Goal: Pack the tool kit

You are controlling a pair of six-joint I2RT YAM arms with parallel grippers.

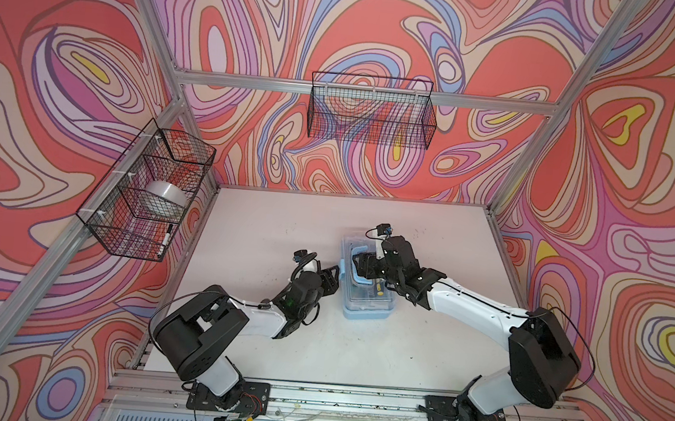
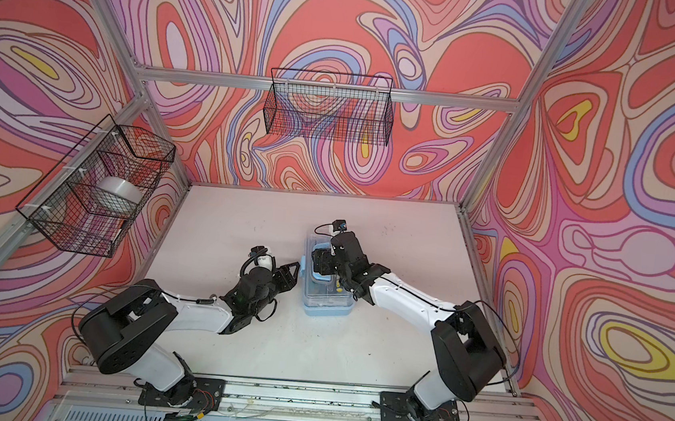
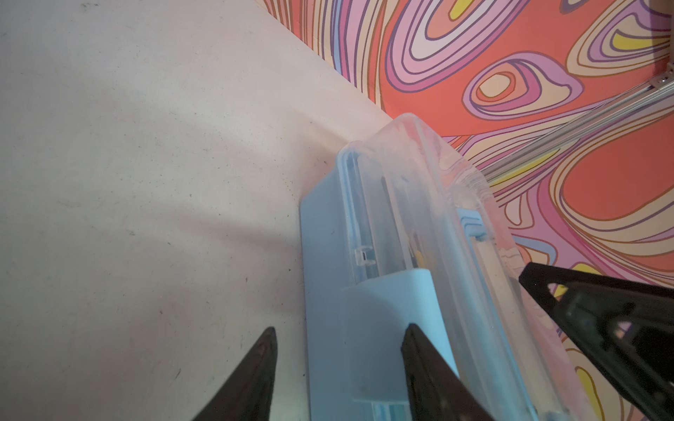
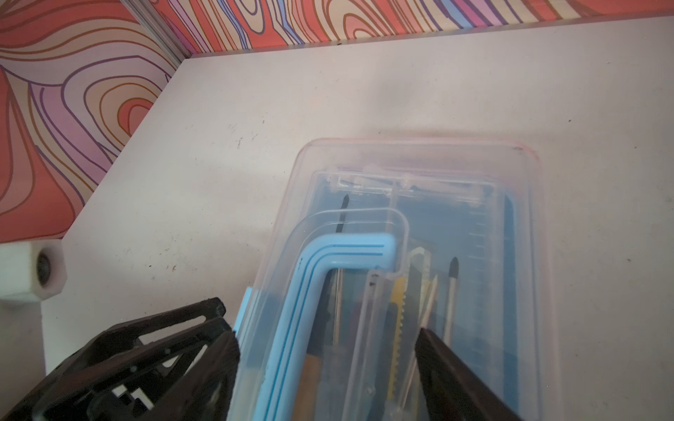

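Right pincer [image 4: 322, 330] wide astride the box [image 1: 364, 312] handle [image 4: 346, 251]; left pincer [image 3: 341, 328] part-open beside the latch [image 3: 394, 291].
Box sits central on the table [image 1: 263, 234]; finger contact unclear. Only your right wrist view shows the tools [image 4: 399, 302] plainly.

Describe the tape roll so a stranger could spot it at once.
On the left wall hangs a black wire basket with compartments. In its middle compartment lies the tape roll: round and pale grey, unlike the thin marker in the nearer compartment.
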